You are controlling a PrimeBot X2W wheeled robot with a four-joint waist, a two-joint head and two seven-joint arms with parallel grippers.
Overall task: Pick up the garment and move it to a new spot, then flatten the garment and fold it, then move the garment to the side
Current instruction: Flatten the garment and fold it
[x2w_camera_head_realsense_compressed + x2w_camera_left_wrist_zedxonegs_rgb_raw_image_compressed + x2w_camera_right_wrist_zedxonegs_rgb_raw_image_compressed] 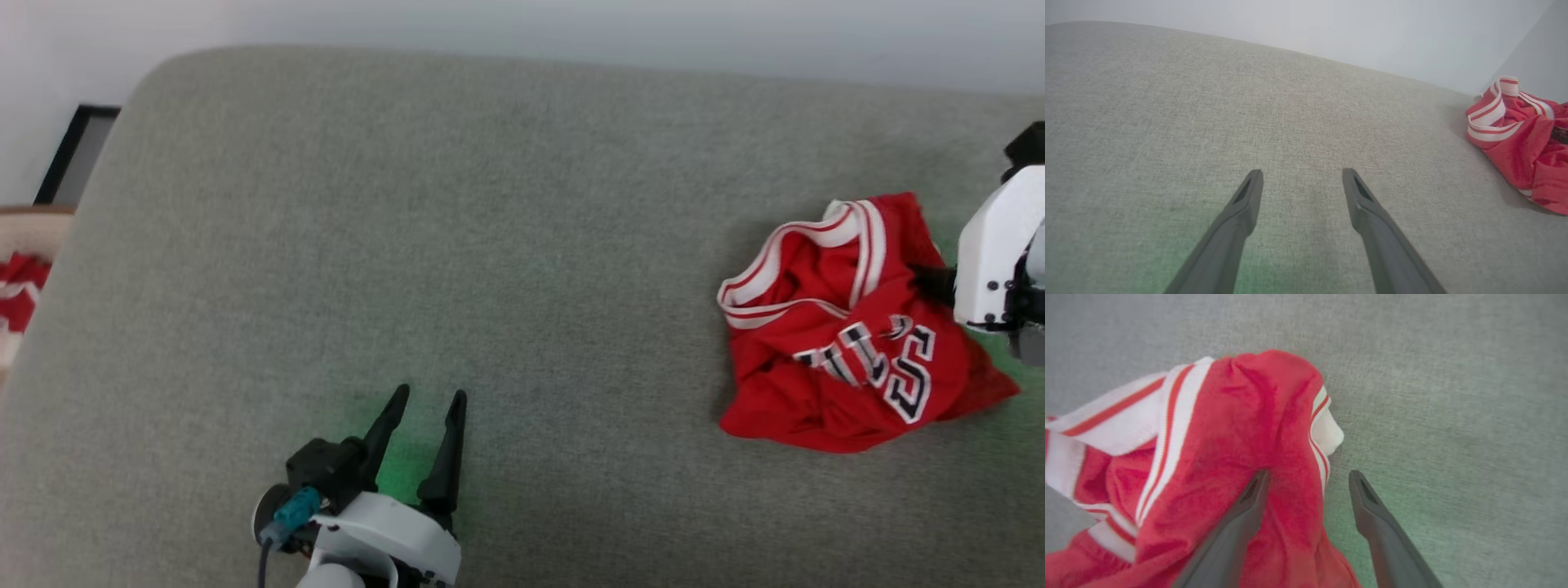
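The garment (849, 343), a bright red jersey with red-and-white striped trim and block lettering, lies crumpled at the right of the grey cushion (490, 204). My right gripper (1308, 475) stands open at its edge: one finger (1237, 522) rests over the red cloth (1229, 428), the other over bare grey fabric. In the head view its white wrist housing (996, 253) sits just right of the heap. My left gripper (430, 394) is open and empty low over the cushion's front, far left of the garment (1523, 139); its fingers (1241, 212) point across bare fabric.
The wide grey cushion stretches between the two arms. A pale wall (571, 33) runs behind it. Off the cushion's left edge are a dark-framed panel (73, 155) and some red-and-white cloth (16, 294).
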